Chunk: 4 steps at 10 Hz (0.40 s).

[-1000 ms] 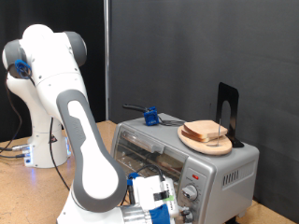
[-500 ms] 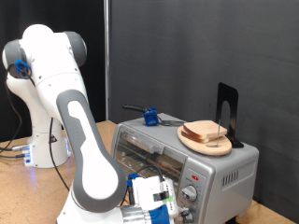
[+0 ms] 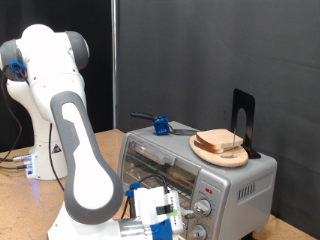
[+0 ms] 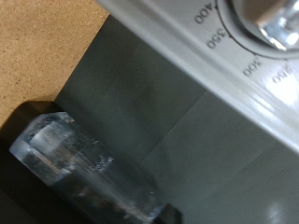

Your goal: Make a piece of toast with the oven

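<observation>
Hovering low before the oven [image 3: 200, 170] knobs, the hand [image 3: 168, 212] — fingers apart, exact spacing can't be told. Two stacked slices of bread sit on oven's top, on wooden plate [image 3: 205, 152] — likely light, crumbly; grip by crust edges.

Round wooden plate [image 3: 220, 152], black bookend-like stand [image 3: 244, 122] behind it, small blue object [image 3: 159, 125], possibly a clamp, black backdrop [image 3: 215, 55], tan tabletop [image 3: 25, 205]

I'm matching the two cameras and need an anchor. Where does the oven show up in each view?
Exterior view: the oven sits at lower right, bread on its top.
Wrist view: its control panel crosses the upper right.
Shared landmark: a temperature knob, seen with its dial numbers.
</observation>
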{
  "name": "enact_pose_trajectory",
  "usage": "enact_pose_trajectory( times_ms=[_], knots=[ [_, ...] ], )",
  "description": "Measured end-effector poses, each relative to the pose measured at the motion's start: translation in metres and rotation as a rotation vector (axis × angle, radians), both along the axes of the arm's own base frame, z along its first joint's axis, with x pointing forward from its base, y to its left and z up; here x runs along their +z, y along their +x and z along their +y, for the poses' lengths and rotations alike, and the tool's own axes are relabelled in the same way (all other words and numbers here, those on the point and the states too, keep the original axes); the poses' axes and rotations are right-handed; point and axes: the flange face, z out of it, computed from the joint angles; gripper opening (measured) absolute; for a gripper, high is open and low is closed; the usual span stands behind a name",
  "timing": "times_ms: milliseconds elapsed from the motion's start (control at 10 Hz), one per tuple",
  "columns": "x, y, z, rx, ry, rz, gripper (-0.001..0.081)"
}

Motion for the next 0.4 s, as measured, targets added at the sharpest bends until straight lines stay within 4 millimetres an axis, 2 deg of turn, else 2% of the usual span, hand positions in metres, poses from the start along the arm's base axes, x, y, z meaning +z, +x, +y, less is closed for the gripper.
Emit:
enact_pose_trajectory(
  times_ms=[100,200,300,400],
  knots=[
    [0.006,-0.006,-0.010,-0.018,0.010,0.087,0.0679],
    [0.016,-0.014,-0.022,-0.027,0.011,0.157,0.0679],
    [0.026,-0.024,-0.032,-0.016,0.006,0.217,0.0786],
    [0.036,-0.034,-0.041,0.003,-0.005,0.263,0.0802]
  ],
)
